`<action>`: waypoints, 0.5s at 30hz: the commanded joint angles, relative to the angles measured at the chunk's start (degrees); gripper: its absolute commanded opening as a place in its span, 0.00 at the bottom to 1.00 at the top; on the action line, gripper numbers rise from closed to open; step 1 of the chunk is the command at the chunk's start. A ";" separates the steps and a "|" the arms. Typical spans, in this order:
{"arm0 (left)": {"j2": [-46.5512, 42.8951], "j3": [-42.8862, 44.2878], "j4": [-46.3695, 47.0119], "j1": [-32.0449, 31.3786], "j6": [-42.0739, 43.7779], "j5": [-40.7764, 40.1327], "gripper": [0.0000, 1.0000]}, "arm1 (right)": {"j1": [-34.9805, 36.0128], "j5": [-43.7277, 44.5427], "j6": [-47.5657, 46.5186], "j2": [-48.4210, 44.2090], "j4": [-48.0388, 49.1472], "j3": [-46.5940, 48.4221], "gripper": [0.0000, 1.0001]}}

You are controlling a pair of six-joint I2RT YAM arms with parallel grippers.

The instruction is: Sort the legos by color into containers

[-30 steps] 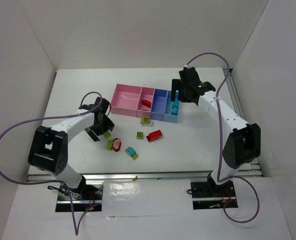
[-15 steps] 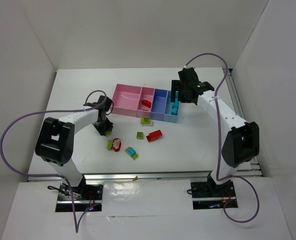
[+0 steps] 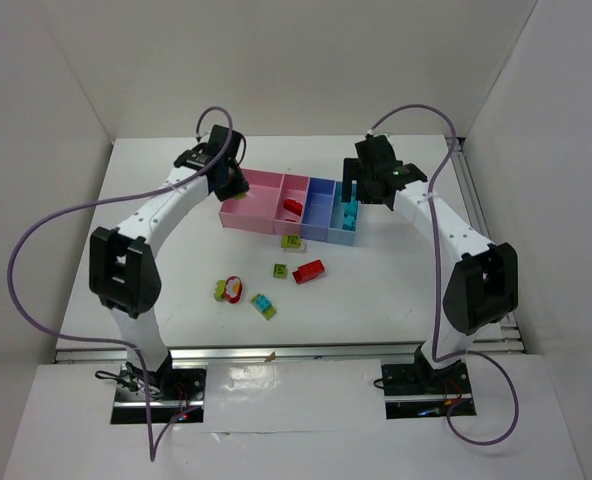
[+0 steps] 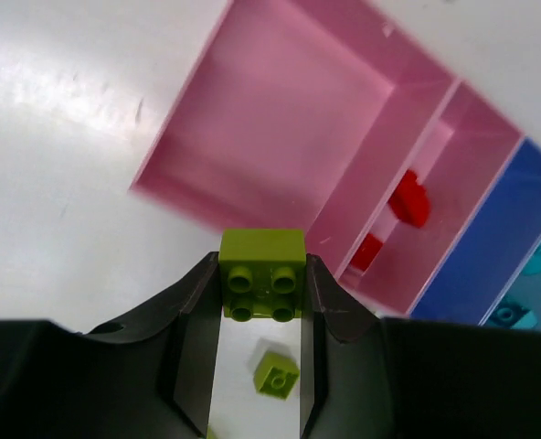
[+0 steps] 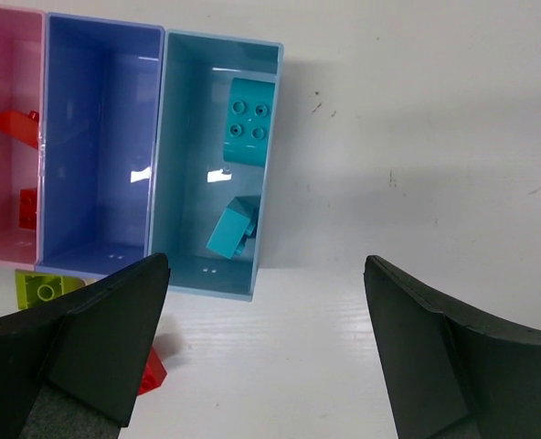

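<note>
A handful of loose legos [image 3: 309, 271] lie on the surface [image 3: 376, 290] just beyond the arm bases. The lime brick [image 4: 262, 261] that sat left of them a second ago is gone from there. The left pincer [image 3: 228, 182], then spread low over it, now pinches it and has carried it to the near left corner of the wide pink bin [image 4: 289, 119], which looks empty and is likely the green one. Farther right, the right pincer [image 5: 265, 263] hangs spread and empty over the light blue bin [image 5: 193, 165], where teal bricks [image 5: 246, 121] lie.
</note>
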 commanded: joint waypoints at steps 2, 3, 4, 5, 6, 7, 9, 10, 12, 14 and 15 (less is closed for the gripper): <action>10.77 9.62 -0.75 0.28 7.04 2.44 0.05 | 1.27 3.07 0.30 -2.32 3.02 -0.44 0.94; 12.79 14.25 -2.66 0.28 8.18 2.44 0.05 | 1.27 2.37 -1.01 -3.11 4.07 -0.97 0.94; 16.29 16.21 -3.29 0.28 8.72 2.44 0.05 | 1.88 1.67 -1.63 -4.94 4.86 -2.46 0.94; 17.63 17.71 -3.30 0.28 9.24 3.31 0.07 | 1.88 0.70 -2.16 -5.83 6.26 -3.34 0.94; 18.78 20.08 -4.34 0.28 9.77 3.92 0.10 | 2.40 -1.65 -2.77 -6.54 6.28 -4.83 0.94; 19.75 20.88 -4.35 0.28 9.78 4.63 0.20 | 2.41 -2.29 -2.78 -7.07 6.28 -5.63 0.94; 20.46 20.89 -4.35 0.81 9.78 6.56 0.59 | 4.34 -2.29 0.19 -7.69 6.28 -7.04 0.94; 20.46 20.89 -4.35 1.33 9.78 6.57 0.71 | 5.65 -1.77 0.99 -7.69 5.49 -8.43 0.94; 18.98 19.32 -4.35 1.33 9.78 7.10 0.84 | 7.23 -1.77 2.92 -7.69 5.48 -9.94 0.94; 16.87 18.44 -4.96 1.33 10.39 7.10 0.83 | 9.60 -2.82 3.46 -7.69 4.96 -11.78 0.94; 13.99 18.43 -6.10 0.81 10.39 5.96 0.81 | 10.49 -2.82 3.46 -7.69 5.48 -12.31 0.94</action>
